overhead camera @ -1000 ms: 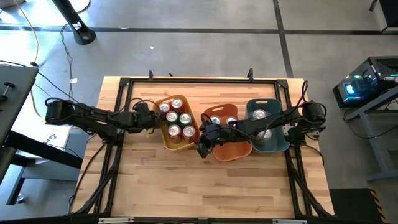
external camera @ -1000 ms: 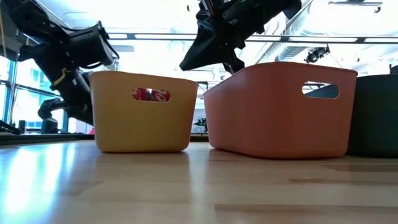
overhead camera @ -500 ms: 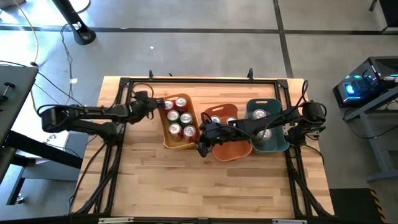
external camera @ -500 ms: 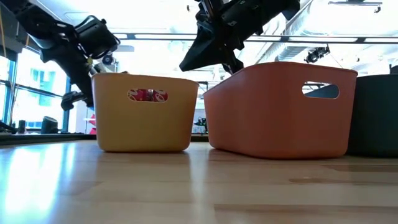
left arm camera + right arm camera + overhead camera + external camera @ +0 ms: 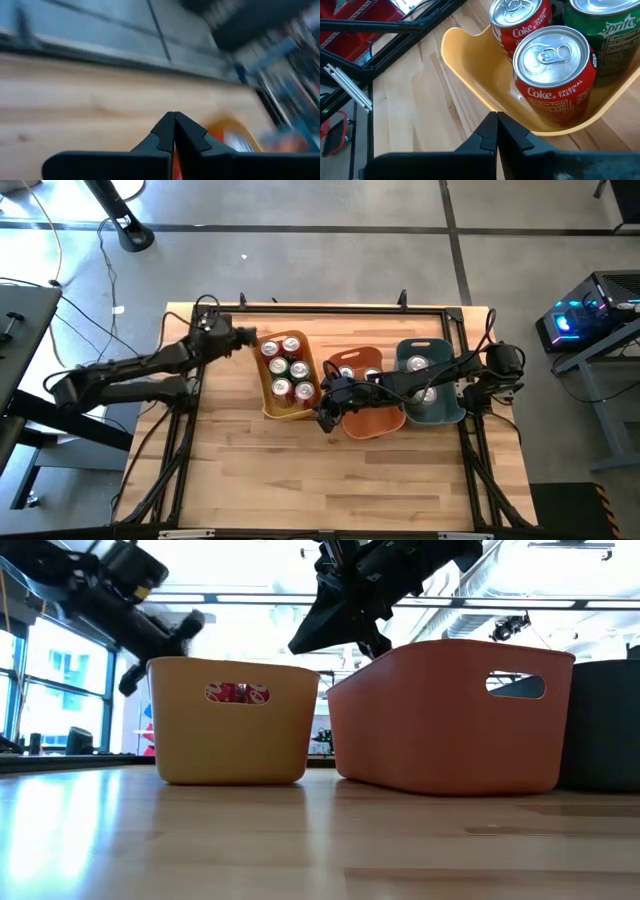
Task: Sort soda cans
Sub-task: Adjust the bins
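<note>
Right pincer (image 5: 324,418) fully closed, empty, hovering at 5 o'clock corner of yellow bin (image 5: 271,406). Left pincer (image 5: 247,337) closed, empty, at bin's 10 o'clock. Soda cans (image 5: 286,369) inside bins on tabletop (image 5: 330,480). Risk: sideways sweep nudges bin, tipping cans.

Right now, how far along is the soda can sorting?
Looks nearly done: every visible can sits in a bin, six in the yellow bin, some in the orange bin and teal bin. Nothing is in hand; the left end effector and right end effector are shut and empty. No loose cans show on the table.
</note>
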